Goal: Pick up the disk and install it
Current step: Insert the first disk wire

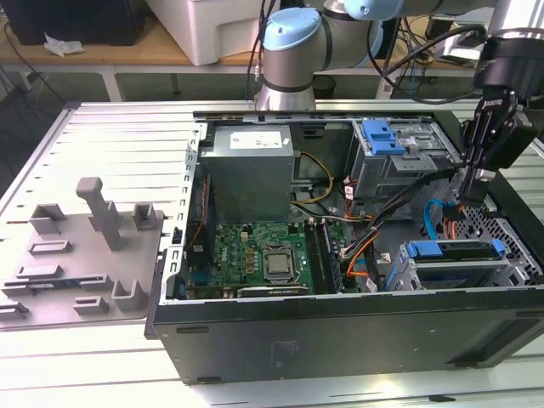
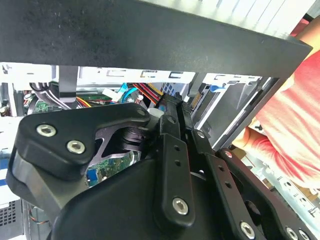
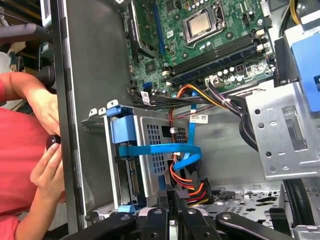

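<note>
Your tabletop is ribbed bare metal, and behind it the room shows a wooden bench carrying a white box. Starting at the exterior view's left, a grey fixture tray of moulded blocks lies flat on the tabletop, just beside the open computer case. Inside the case you have the grey power supply with its white sticker, then the green motherboard below it. Further right comes the upper cage with a blue latch. Near the case's front corner on the exterior view's right, the disk sits in the lower cage, its blue bracket showing along the top. The arm rises behind the case, and your tool hangs above the case's far right side, over the lower cage and apart from the disk. Its fingers are nearly together with something thin between them. In the first wrist view the tool points down near a blue cable. A person's hand rests just outside the case wall.
</note>
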Controlling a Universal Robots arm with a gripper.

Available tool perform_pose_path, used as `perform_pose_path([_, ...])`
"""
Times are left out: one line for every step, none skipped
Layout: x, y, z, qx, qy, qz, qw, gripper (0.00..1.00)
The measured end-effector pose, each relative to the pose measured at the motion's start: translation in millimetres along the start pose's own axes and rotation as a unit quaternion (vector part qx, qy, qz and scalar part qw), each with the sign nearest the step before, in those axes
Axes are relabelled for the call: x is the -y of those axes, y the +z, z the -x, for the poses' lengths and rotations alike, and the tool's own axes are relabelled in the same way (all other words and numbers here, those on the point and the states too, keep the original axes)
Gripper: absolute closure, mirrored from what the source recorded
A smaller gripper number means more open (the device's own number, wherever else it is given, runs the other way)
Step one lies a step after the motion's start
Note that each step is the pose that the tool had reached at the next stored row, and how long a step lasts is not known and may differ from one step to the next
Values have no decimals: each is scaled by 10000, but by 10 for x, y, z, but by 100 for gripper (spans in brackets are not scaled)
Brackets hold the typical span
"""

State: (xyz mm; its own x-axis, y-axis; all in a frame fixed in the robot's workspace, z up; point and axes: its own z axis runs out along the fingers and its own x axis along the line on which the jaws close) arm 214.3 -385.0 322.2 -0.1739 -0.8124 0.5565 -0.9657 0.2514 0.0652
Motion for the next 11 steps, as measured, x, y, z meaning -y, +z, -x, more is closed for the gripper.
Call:
perform_pose_path([-10,-6,-7,2,5,-7,10000,83])
perform_pose_path([-21,-12,-14,6,11,-19,10000,83])
perform_pose_path([-35,-19,-23,11,21,-36,10000,83])
perform_pose_path([-44,-23,-29,16,29,-53,10000,83])
perform_pose_path([-52,-26,-34,22,39,-76,10000,83])
perform_pose_path([-56,-26,-36,28,46,-97,9999,83])
perform_pose_path([-60,-26,-40,33,54,-118,9999,83])
perform_pose_path([-63,-26,-44,36,58,-135,9999,83])
perform_pose_path([-70,-23,-53,45,65,-170,9998,83])
perform_pose_path([-86,-15,-71,51,72,-195,9998,83])
perform_pose_path([-104,-3,-88,55,80,-211,9997,83])
